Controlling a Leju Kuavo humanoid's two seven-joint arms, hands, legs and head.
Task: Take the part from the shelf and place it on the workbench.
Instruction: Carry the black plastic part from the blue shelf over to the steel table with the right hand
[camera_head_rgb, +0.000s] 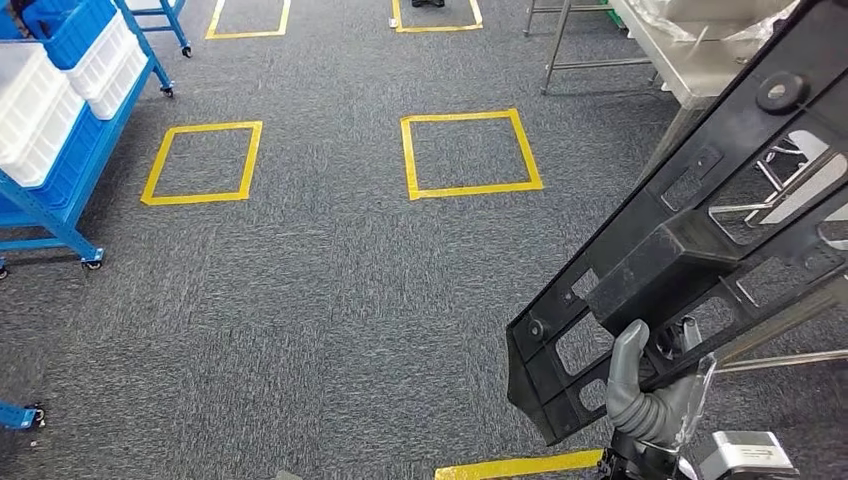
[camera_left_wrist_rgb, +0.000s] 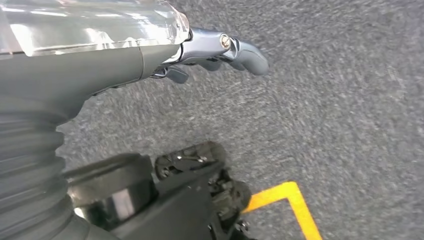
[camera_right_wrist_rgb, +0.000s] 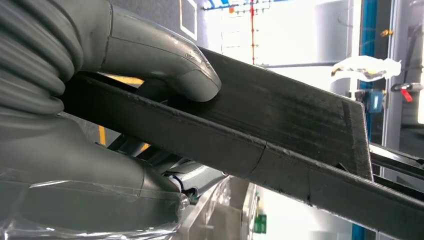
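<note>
Head view: you're carrying the black plastic frame part (camera_head_rgb: 700, 240) toward the steel workbench (camera_head_rgb: 690, 60) at far right; shelf pick looks done. Right hand (camera_head_rgb: 645, 390) is gripping the part's near, lower end, the rest slanting up and to the far right. Next, I judge, you're needing to walk closer and lift it over the bench edge.

Left wrist view: left hand (camera_left_wrist_rgb: 220, 52) is hanging over grey carpet (camera_left_wrist_rgb: 340, 110), fingers loosely extended, holding nothing.

Right wrist view: thumb (camera_right_wrist_rgb: 165, 55) is pressing the part's flat face (camera_right_wrist_rgb: 280, 115), fingers clamping beneath.

My right hand (camera_right_wrist_rgb: 100, 125) grips a long black plastic part (camera_right_wrist_rgb: 280, 135), grey thumb (camera_right_wrist_rgb: 165, 60) pressed on its flat face.
</note>
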